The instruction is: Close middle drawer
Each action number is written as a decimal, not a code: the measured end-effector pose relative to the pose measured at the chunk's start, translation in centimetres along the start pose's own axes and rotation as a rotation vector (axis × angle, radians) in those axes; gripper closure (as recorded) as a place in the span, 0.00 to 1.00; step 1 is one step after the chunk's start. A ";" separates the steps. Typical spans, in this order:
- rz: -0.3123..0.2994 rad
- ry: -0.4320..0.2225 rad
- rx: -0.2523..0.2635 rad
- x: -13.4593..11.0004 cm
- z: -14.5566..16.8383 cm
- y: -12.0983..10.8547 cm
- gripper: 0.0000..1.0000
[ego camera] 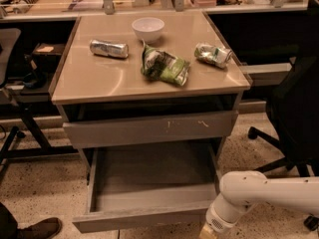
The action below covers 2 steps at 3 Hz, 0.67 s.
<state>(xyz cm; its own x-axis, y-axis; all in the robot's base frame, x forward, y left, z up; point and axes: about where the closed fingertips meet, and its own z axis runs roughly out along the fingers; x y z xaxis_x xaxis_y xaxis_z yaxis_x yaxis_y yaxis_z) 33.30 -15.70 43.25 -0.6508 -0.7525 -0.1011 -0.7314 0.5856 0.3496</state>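
No text legible anywhere, claw (207,232) at bottom edge by middle drawer (144,219)
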 end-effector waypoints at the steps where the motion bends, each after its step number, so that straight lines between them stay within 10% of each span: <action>1: 0.053 -0.031 0.013 -0.5 1.3 -2.1 1.00; 2: 0.086 -0.059 0.036 -1.3 1.3 -4.3 1.00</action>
<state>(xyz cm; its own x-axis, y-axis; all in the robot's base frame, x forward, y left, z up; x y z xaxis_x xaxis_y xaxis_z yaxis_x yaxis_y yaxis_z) 37.04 -16.80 40.67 -0.7216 -0.6804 -0.1277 -0.6785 0.6585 0.3255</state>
